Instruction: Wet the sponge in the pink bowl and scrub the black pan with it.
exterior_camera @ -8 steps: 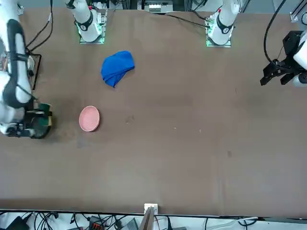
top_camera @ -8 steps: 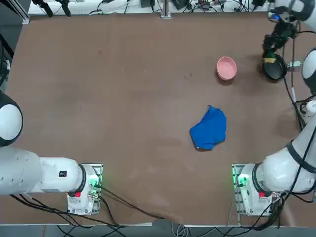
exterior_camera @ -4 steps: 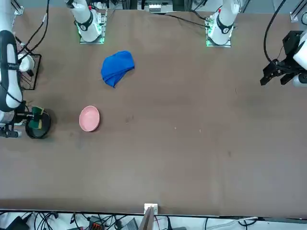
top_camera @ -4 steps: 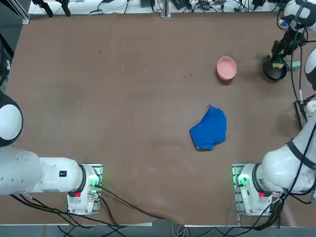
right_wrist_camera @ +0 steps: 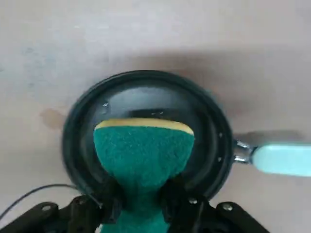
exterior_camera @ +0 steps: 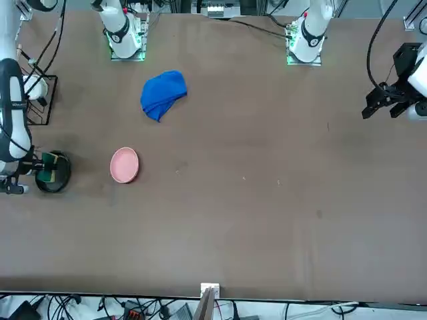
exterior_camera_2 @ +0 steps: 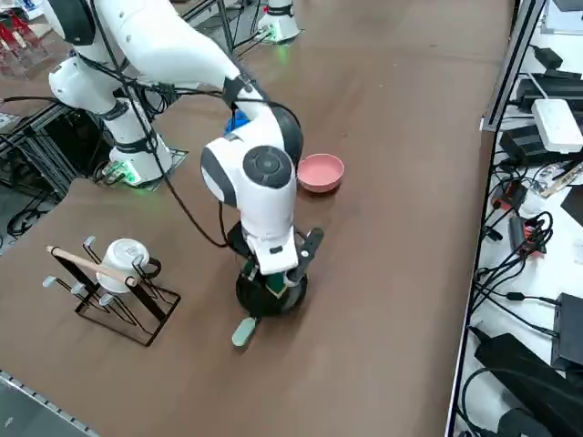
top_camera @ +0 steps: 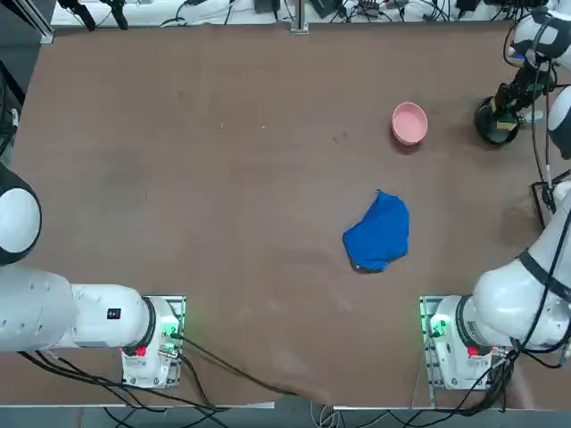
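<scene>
The black pan (top_camera: 489,122) sits near the table's far right edge, its mint-green handle (right_wrist_camera: 279,158) pointing outward. My right gripper (right_wrist_camera: 142,196) hangs over the pan, shut on the sponge (right_wrist_camera: 143,150), whose green face and yellow edge press into the pan's inside (right_wrist_camera: 146,94). The same sponge (exterior_camera_2: 276,284) shows in the pan (exterior_camera_2: 260,300) under the wrist in the right side view, and the sponge (exterior_camera: 45,176) lies on the pan (exterior_camera: 59,175) in the front view. The pink bowl (top_camera: 409,122) stands apart, to the pan's left.
A crumpled blue cloth (top_camera: 379,233) lies mid-table, nearer the robot's base. A wire rack with a white mug (exterior_camera_2: 114,282) stands by the right edge, close to the pan. Cables and power strips (exterior_camera_2: 547,118) line the floor beyond the far edge.
My right gripper has slid the sponge across the pan toward the table's right edge, uncovering more of the pan. Bowl and cloth have not moved.
</scene>
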